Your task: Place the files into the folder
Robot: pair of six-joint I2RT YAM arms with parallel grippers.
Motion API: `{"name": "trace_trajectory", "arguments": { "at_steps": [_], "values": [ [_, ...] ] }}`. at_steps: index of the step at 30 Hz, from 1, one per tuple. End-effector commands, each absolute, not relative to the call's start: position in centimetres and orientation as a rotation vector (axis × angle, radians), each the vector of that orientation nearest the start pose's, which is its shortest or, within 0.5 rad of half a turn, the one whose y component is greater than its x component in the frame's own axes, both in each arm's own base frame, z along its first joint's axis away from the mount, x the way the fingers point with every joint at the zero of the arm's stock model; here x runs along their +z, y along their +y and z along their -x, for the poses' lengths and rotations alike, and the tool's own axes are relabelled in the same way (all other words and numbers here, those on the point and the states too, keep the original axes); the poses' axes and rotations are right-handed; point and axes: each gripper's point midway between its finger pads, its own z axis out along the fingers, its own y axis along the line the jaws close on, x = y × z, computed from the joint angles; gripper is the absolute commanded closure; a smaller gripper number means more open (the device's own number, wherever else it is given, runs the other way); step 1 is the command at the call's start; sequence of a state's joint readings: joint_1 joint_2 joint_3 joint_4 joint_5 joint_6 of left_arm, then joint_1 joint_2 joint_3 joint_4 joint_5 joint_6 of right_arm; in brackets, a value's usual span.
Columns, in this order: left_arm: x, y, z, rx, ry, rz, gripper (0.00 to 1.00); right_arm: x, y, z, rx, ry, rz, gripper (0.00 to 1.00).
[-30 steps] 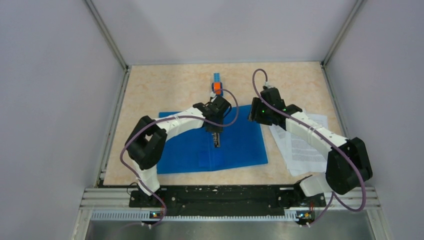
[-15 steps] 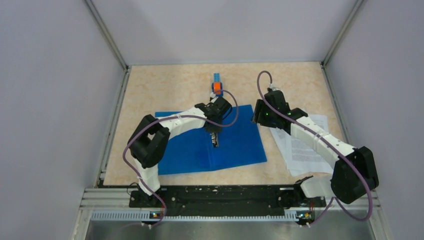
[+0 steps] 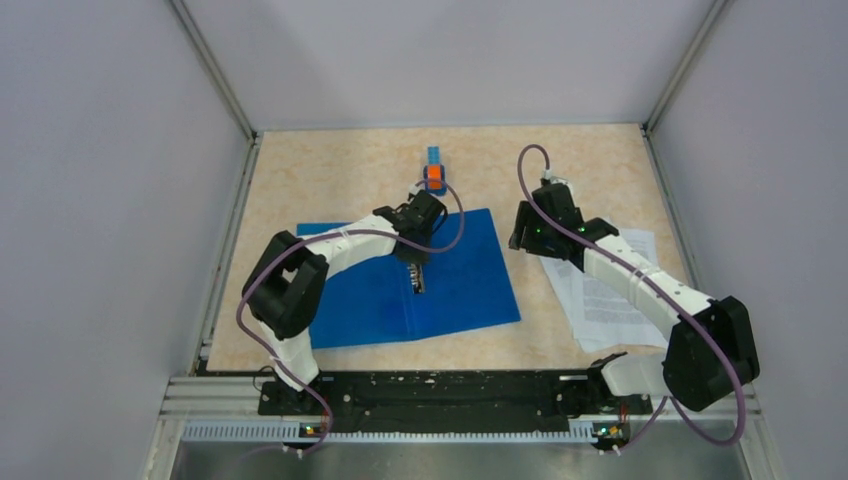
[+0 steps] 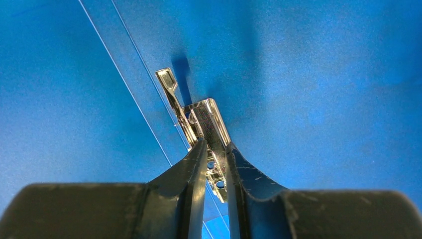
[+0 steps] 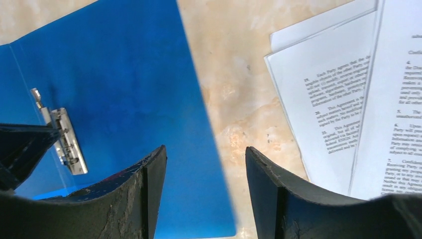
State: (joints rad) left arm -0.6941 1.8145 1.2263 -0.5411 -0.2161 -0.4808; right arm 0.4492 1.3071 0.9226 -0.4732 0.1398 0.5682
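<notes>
Left gripper [image 4: 215, 149]: fingers drawn close together, pinching the metal clip [image 4: 208, 122] that sits on the spine of the open folder [image 3: 470, 280]. The folder lies flat near the middle of the table [image 3: 330, 170]. You hold the clip here, most likely, either to work it open or to pin the folder in place so that sheets can be slid beneath it. Right gripper [image 5: 205, 158]: fingers spread with nothing between them, poised over bare table between the folder's edge and the files [image 5: 338, 99], apparently ready to reach for paper. The files lie loosely fanned at 3 o'clock of the folder, outside it and not touching it; none is in the folder yet. A small blue-and-orange object [image 3: 433, 172] stands at 12 o'clock of the folder, clear of both grippers.
</notes>
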Motion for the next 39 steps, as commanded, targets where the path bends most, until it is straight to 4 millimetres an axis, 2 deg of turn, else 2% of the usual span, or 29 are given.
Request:
{"name": "trace_trajectory", "arguments": {
  "at_steps": [1, 4, 10, 13, 16, 21, 25, 29, 34, 39],
  "values": [
    [4.9, -21.8, -31.8, -0.099, 2.645, -0.265, 0.75, 12.5, 12.1, -31.0, 0.210, 2.385, -0.264, 0.39],
    [5.2, -20.7, -32.2, -0.098, 2.649, -0.267, 0.75, 11.7, 10.7, -31.0, 0.169, 2.395, -0.318, 0.35],
    [6.3, -18.5, -33.2, -0.065, 2.658, -0.201, 0.74, 10.5, 6.5, -31.3, 0.112, 2.373, -0.498, 0.25],
    [7.5, -18.4, -33.7, -0.067, 2.647, -0.194, 0.74, 10.2, 3.8, -31.5, 0.085, 2.339, -0.610, 0.20],
    [8.6, -19.2, -33.9, -0.108, 2.642, -0.203, 0.72, 10.0, 0.6, -31.7, 0.046, 2.286, -0.743, 0.15],
    [11.4, -20.9, -34.4, -0.192, 2.618, -0.195, 0.59, 9.2, -7.0, -31.2, -0.086, 2.171, -1.019, 0.11],
    [14.4, -23.1, -34.5, -0.298, 2.574, -0.183, 0.45, 7.9, -12.1, -30.0, -0.140, 2.088, -1.210, 0.09],
    [16.3, -26.5, -34.1, -0.455, 2.533, -0.201, 0.36, 6.3, -15.3, -28.4, -0.158, 2.031, -1.347, 0.06],
    [17.0, -31.8, -33.1, -0.629, 2.512, -0.276, 0.31, 4.2, -17.1, -26.5, -0.179, 2.020, -1.458, 0.05],
    [15.6, -37.2, -31.9, -0.768, 2.529, -0.334, 0.29, 3.0, -18.4, -24.4, -0.249, 1.993, -1.561, 0.04]
  ]
}}
